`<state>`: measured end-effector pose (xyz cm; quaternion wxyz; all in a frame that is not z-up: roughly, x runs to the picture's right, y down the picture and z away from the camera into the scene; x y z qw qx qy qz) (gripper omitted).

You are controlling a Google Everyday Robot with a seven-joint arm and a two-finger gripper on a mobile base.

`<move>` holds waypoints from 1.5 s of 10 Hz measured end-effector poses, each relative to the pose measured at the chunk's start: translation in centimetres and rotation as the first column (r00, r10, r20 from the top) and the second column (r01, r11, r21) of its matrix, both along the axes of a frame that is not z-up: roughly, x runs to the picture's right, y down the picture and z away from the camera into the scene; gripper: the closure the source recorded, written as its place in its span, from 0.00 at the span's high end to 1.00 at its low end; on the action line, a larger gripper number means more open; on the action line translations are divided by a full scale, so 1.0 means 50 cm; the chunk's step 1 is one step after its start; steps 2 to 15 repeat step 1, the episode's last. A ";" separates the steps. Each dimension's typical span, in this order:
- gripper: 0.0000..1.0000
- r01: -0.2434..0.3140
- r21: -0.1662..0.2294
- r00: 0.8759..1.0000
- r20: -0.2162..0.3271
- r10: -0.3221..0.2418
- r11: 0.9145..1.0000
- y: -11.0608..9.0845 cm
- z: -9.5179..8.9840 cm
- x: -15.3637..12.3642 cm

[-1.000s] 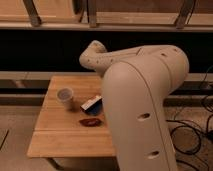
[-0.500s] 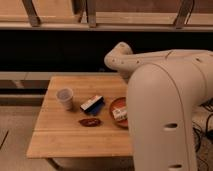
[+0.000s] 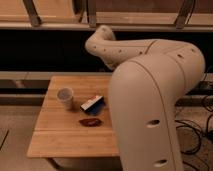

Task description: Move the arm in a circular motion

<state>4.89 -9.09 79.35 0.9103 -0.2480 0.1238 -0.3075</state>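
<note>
The arm fills the right half of the camera view. Its thickest cream-white segment rises from the bottom edge, in front of the right part of the counter, and bends over in a broad rounded shoulder near the right edge. From there a slimmer segment runs leftward across the dark band of wall behind the counter and ends in a rounded joint high above the counter's back edge. Small dark holes dot the segments along their length. Below that joint a short stretch of the arm turns downward and passes behind the thick near segment. The hand is not seen; it lies somewhere behind that near segment, so whether it is apart, together or clamped on anything cannot be told.

The counter is a low wooden one of light planks, and its right side is covered by the arm. On the visible part stands a white cup, upright, toward the left. Just to the right of the cup lies a small blue and white packet, set at a slant. In front of the packet, close to it, lies a flat dark reddish thing whose kind cannot be made out. On the floor at the far right, dark cables loop beside the arm.
</note>
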 end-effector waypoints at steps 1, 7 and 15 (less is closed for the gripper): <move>0.80 0.012 0.001 1.000 0.015 -0.012 1.000 0.000 -0.001 -0.018; 0.80 0.012 0.001 1.000 0.015 -0.012 1.000 0.000 -0.001 -0.018; 0.80 0.012 0.001 1.000 0.015 -0.012 1.000 0.000 -0.001 -0.018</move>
